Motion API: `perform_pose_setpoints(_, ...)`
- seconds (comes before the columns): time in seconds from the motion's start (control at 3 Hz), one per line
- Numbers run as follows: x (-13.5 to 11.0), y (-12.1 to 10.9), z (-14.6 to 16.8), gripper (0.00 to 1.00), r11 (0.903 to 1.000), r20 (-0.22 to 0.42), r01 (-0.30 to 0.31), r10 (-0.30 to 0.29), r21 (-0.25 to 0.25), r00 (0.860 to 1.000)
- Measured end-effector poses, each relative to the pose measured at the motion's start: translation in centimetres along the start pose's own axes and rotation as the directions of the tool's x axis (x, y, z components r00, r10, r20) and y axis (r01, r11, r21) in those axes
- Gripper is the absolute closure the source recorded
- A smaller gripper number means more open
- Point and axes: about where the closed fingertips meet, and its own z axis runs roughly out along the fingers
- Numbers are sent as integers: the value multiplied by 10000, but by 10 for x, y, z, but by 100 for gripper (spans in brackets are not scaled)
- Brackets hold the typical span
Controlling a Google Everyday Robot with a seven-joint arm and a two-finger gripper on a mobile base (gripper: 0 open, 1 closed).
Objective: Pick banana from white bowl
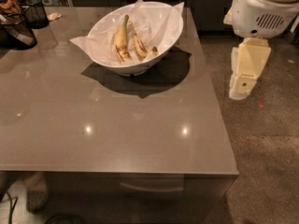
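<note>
The white bowl (164,36) stands at the far middle of the grey table, lined with crinkled white paper. Two bananas lie in it. The banana (139,46) is the curved, brown-speckled one on the right, its dark end near the bowl's middle. A straighter banana with a greenish stem (121,37) lies beside it on the left. My gripper (242,88) hangs at the end of the cream arm, to the right of the table's edge, over the floor, well apart from the bowl.
Black mesh cups (18,27) stand at the table's far left corner. The grey table (117,134) has its right edge near my arm. The white arm housing (264,10) is at the upper right. Speckled floor lies to the right.
</note>
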Motion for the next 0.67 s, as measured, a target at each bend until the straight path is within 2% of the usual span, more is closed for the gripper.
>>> perform_pose_setpoints(0.33, -30, -20, 2, 0, 9995, 448, 73, -60, -291, 9990)
perform_pose_setpoints(0.67, -80, -64, -16, 0, 9986, 892, 447, -471, 277, 9949)
